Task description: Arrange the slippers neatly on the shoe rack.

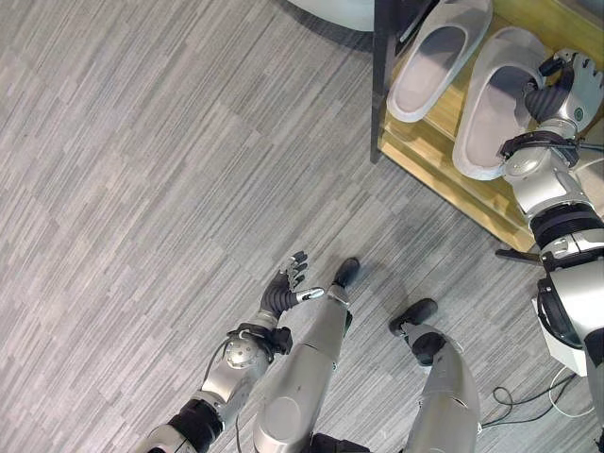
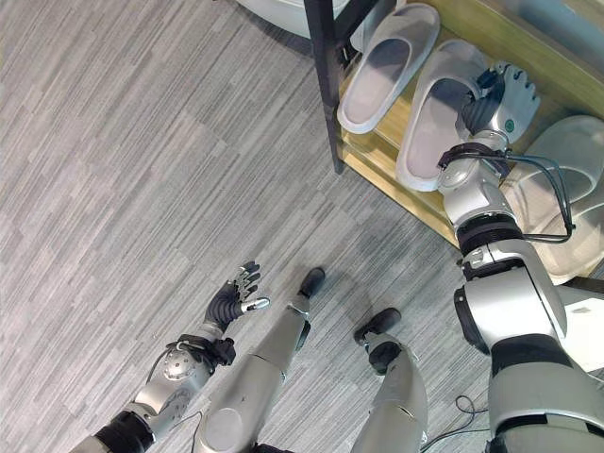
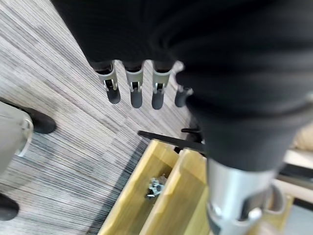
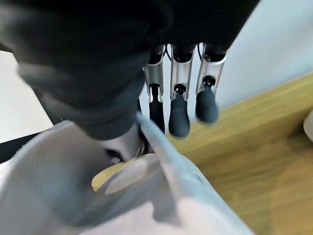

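The left hand (image 1: 283, 288) is held slack over the floor (image 1: 142, 189); the right hand (image 2: 498, 99), fingers curled, grips a slipper (image 2: 436, 118) by its side at the rack's (image 2: 396, 179) front edge, judged to need squaring beside its mate (image 2: 387, 66).

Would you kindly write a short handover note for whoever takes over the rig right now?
Right hand: holding the right slipper just above the shelf, fingers curled, pinching the side of its upper.
Left hand: open and idle, low over the floor.
Left slipper lies on the shelf beside the right one, roughly parallel. Another pale slipper shows on the rack further right.
Done: left slipper on the shelf.
Left: probably a final nudge to align the pair, then withdraw the right hand.
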{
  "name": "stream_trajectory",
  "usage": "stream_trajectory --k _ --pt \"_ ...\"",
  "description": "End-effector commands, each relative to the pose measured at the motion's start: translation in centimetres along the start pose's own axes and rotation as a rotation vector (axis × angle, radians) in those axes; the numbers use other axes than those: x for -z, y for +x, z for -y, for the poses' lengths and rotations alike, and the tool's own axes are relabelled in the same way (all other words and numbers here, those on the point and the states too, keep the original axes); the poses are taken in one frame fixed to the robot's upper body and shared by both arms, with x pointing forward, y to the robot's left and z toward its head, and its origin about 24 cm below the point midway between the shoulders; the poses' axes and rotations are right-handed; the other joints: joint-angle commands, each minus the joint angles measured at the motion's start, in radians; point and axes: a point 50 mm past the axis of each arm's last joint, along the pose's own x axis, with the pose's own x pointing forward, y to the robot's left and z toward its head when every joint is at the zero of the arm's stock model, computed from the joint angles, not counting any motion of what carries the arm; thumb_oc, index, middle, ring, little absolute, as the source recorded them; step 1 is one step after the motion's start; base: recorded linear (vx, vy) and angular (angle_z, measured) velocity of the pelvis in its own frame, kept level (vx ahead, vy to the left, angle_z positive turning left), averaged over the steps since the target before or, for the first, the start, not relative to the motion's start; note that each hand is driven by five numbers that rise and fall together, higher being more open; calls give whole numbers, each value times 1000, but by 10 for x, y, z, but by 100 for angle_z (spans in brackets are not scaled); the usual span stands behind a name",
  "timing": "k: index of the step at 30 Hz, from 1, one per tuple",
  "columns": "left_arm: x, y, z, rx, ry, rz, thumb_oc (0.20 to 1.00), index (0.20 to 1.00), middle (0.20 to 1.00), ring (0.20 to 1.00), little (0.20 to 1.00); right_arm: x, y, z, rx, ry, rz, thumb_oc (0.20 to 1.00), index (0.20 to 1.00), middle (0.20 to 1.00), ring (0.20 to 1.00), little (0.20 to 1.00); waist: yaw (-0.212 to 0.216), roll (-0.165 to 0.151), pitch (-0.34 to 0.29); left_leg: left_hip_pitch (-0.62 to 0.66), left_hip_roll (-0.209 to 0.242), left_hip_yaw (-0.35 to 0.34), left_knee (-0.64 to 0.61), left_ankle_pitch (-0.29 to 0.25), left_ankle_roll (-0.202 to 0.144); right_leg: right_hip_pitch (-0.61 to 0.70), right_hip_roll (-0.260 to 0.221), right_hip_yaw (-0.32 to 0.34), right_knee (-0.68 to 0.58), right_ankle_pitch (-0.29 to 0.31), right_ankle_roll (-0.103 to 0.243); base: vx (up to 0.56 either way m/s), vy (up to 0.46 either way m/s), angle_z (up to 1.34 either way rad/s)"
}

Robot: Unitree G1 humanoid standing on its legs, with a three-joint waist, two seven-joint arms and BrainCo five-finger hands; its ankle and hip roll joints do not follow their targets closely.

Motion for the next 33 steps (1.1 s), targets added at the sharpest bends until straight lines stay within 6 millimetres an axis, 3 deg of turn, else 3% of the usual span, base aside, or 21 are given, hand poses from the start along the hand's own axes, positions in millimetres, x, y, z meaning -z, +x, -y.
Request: stream_trajectory --k 1,9,13,16,21,23,27,33 --pt "-11 -1 4 38 -13 63 1000 1000 1000 1000 1000 0 21 28 44 -20 40 1000 1000 1000 1000 1000 16 18 -5 48 0 37 20 -187 53 174 21 18 -31 -184 87 39 18 5" --pt "-9 4 3 24 23 50 1000 1000 1000 1000 1000 2 12 16 29 48 8 1000 1000 1000 1000 1000 0 12 2 87 -1 45 3 -185 56 202 25 29 -54 -162 88 3 22 0" --pt "-7 7 4 1 27 41 1000 1000 1000 1000 1000 -12 -3 6 66 277 -8 1000 1000 1000 1000 1000 -34 1 4 114 7 58 -10 -187 58 218 34 48 -69 -152 87 -17 41 -4" --pt "-5 8 4 -27 32 30 1000 1000 1000 1000 1000 -30 -29 -7 76 525 -29 1000 1000 1000 1000 1000 -68 -6 -2 123 6 64 -14 -178 66 217 33 54 -72 -141 76 -23 35 -8" --pt "-4 9 5 -36 48 25 1000 1000 1000 1000 1000 -33 -58 -24 13 735 -107 1000 1000 1000 1000 1000 -92 -13 -1 140 7 70 -17 -181 66 227 35 64 -76 -135 78 -33 9 -15" --pt "-4 11 5 -33 67 22 1000 1000 1000 1000 1000 -32 -76 -40 -59 876 -202 1000 1000 1000 1000 1000 -105 -15 0 148 9 73 -23 -179 65 229 38 72 -80 -131 76 -19 -3 0" --pt "-2 12 2 -48 79 8 1000 1000 1000 1000 1000 -28 -91 -57 -124 953 -309 1000 1000 1000 1000 1000 -107 -15 0 149 12 82 -29 -175 62 224 43 82 -86 -127 74 -54 4 -6" --pt "2 7 -3 -59 62 -10 1000 1000 1000 1000 1000 -29 -93 -64 -165 1038 -375 1000 1000 1000 1000 1000 -101 -1 2 147 10 85 -32 -170 61 220 42 84 -86 -124 73 -13 0 -5"
